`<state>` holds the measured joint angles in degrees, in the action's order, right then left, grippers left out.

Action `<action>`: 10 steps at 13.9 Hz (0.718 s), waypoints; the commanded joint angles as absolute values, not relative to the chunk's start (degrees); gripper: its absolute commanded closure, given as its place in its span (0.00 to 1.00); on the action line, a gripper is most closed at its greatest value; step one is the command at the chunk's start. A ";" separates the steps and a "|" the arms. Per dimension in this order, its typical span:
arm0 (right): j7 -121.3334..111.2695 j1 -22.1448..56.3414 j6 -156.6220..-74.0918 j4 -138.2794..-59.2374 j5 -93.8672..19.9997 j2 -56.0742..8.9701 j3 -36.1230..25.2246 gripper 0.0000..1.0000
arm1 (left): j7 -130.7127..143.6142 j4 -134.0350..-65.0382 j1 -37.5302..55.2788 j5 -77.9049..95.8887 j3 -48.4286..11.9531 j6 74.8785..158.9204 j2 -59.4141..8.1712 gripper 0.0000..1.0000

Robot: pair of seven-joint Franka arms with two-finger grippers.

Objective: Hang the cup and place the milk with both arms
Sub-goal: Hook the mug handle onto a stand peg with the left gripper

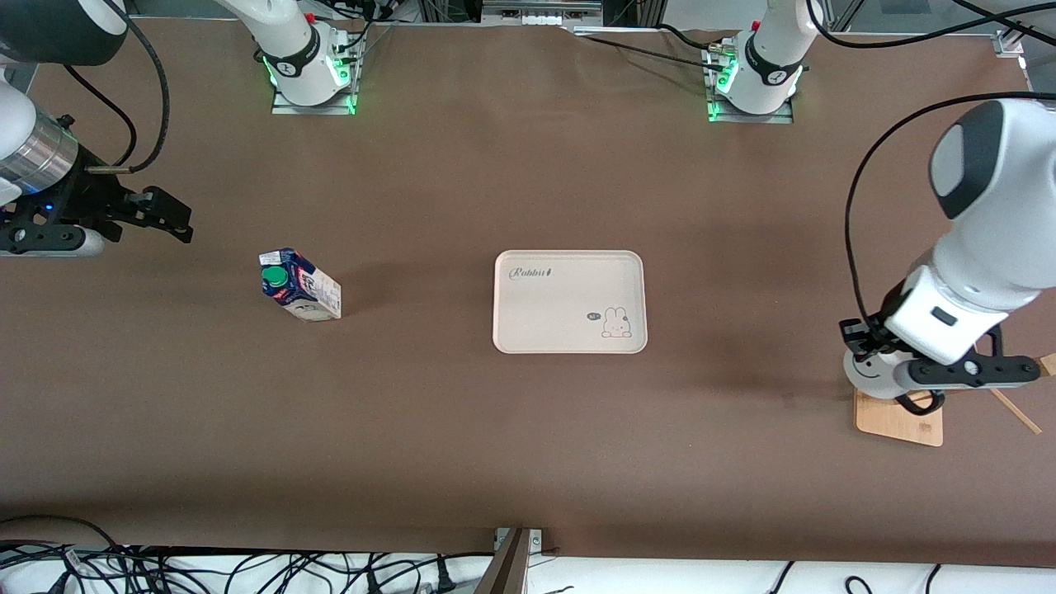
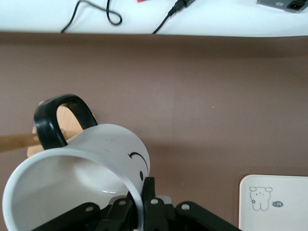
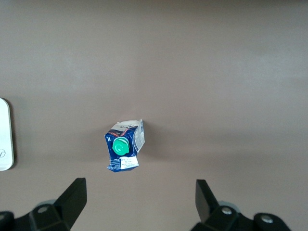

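The white cup (image 1: 873, 375) with a black smiley face hangs tilted over a wooden stand (image 1: 903, 421) at the left arm's end of the table. My left gripper (image 1: 862, 346) is shut on its rim. In the left wrist view the cup (image 2: 86, 163) fills the foreground with its black handle (image 2: 57, 120) by a wooden peg (image 2: 14, 143), and the left gripper (image 2: 144, 197) pinches the wall. The milk (image 1: 299, 285) stands upright on the table, green cap up. My right gripper (image 1: 183, 223) hovers open over the table beside it, toward the right arm's end. The milk (image 3: 124, 145) lies ahead of the right gripper (image 3: 139, 195).
A pale tray (image 1: 569, 301) with a rabbit drawing lies mid-table between the milk and the stand; its corner (image 2: 279, 202) and edge (image 3: 4, 134) show in the wrist views. A thin wooden peg (image 1: 1013, 410) slants from the stand. Cables run along the front edge.
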<state>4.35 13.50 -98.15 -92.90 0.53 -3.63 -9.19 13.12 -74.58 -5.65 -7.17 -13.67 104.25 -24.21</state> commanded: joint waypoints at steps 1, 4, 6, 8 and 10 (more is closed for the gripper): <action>5.01 13.45 -97.82 -91.67 0.62 -4.13 -9.05 0.00 | 12.04 -75.32 -9.83 -3.52 -14.68 102.92 -23.29 1.00; 5.10 13.54 -97.82 -91.67 0.62 -4.13 -8.96 0.00 | 11.60 -75.32 -11.15 -2.91 -14.33 102.92 -23.29 1.00; 5.10 13.54 -97.82 -91.67 0.62 -4.13 -8.96 0.00 | 9.25 -75.32 -13.79 0.69 -14.24 102.92 -23.47 1.00; 5.10 13.62 -97.82 -91.67 0.62 -4.13 -8.96 0.00 | 3.98 -75.32 -15.90 1.05 -14.24 103.01 -23.64 1.00; 5.01 13.62 -97.82 -91.67 0.70 -4.13 -8.96 0.00 | 1.50 -75.32 -17.48 2.89 -14.15 103.01 -23.73 1.00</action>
<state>4.35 13.61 -98.16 -92.89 0.53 -3.64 -9.16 4.87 -74.87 -15.80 0.45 -13.65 103.45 -24.29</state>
